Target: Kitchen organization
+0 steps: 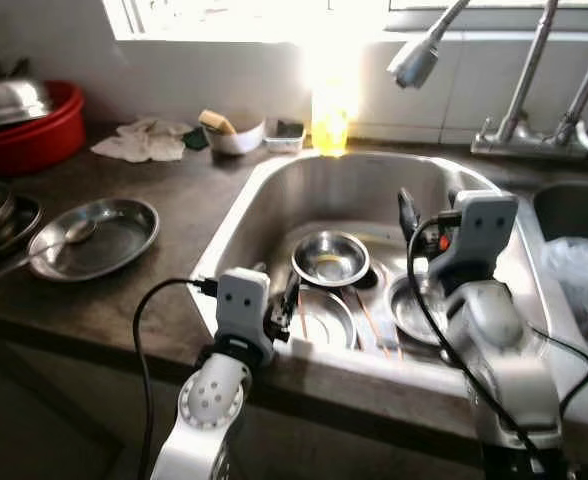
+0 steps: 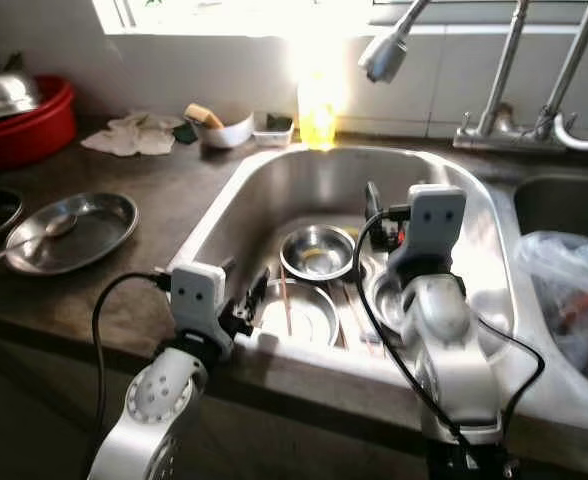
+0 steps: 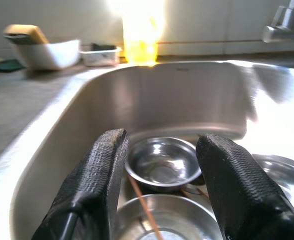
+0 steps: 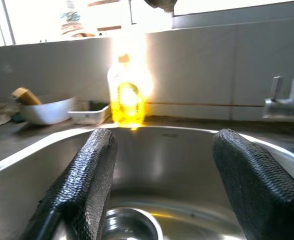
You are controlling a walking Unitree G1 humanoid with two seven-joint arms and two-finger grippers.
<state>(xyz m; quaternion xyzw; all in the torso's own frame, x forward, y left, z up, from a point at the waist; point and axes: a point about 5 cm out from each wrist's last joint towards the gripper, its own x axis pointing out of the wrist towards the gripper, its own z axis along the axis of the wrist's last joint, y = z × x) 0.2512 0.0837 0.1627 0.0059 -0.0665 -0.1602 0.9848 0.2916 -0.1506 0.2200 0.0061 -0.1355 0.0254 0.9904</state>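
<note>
Both grippers sit at the sink's (image 1: 236, 215) near rim — left gripper (image 1: 290, 297) and right gripper (image 1: 406, 215) spread wide, empty. You have them poised over the steel bowls (image 1: 330, 257) on the sink floor — pointing about level.

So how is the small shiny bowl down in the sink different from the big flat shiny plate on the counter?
The small deep steel bowl sits down inside the sink; the wide shallow steel plate lies on the dark counter. The plate has a spoon in it, the bowl has none. Both are shiny metal and upright.
</note>
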